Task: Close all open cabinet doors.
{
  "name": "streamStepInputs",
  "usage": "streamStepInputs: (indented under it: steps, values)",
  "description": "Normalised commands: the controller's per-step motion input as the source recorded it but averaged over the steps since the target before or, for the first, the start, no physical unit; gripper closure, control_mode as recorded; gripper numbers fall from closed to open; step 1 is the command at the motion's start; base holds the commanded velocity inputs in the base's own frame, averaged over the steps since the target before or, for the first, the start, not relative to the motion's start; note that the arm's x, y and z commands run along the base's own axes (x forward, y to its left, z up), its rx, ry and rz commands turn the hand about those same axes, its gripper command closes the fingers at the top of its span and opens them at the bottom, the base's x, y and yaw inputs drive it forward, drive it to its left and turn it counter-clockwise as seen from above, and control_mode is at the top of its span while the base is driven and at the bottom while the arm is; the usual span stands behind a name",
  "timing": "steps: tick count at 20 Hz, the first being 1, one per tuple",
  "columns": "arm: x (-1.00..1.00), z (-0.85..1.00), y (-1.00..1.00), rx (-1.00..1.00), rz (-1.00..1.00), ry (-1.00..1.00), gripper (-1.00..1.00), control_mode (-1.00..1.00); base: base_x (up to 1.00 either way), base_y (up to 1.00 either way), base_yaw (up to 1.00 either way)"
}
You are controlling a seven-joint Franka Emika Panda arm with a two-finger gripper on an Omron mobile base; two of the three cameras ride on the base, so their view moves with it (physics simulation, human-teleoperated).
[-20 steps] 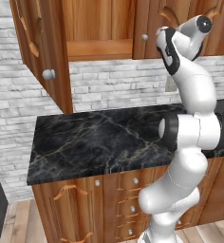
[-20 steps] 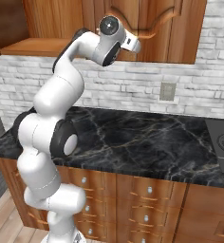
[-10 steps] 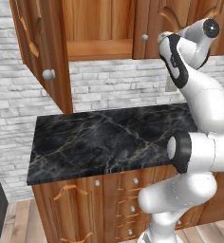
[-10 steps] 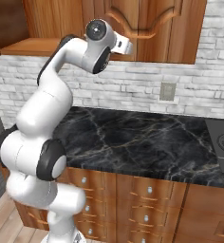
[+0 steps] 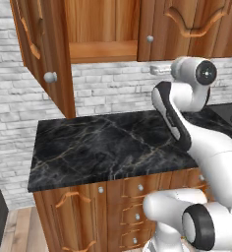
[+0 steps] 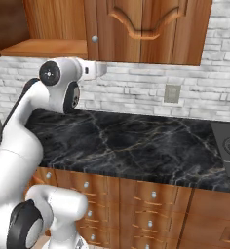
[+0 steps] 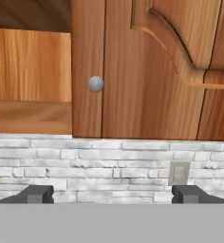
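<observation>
A black marble counter [image 5: 108,147] tops wooden drawers [image 5: 137,197] against a white brick wall [image 5: 113,93].

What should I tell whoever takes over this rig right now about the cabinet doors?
Gripper: fingers wide apart, holding nothing, raised toward the wall cabinets above the black marble counter.
Open cabinet door: swung out on the left, its silver knob facing the room, bare shelf behind it.
Closed cabinet door: to the right of the opening, shut flush, straight ahead of the hand.
Done: right door pushed shut.
Left: swing the arm left to the open door and push it shut.
</observation>
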Motion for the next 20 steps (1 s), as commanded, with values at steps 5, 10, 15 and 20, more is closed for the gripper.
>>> streamStepInputs:
  steps: [5, 10, 15, 20]
  values:
    - [-0.71, -0.66, 0.69, -0.14, 0.05, 0.04, -1.00, -1.00, 0.00, 0.00, 0.00]
    - [-0.73, -0.47, 0.64, -0.16, 0.01, -0.02, -1.00, -1.00, 0.00, 0.00, 0.00]
    - [-0.58, -0.33, 0.72, -0.20, 0.00, -0.09, -1.00, -1.00, 0.00, 0.00, 0.00]
    - [-0.43, -0.13, 0.81, -0.21, 0.00, -0.07, -1.00, -1.00, 0.00, 0.00, 0.00]
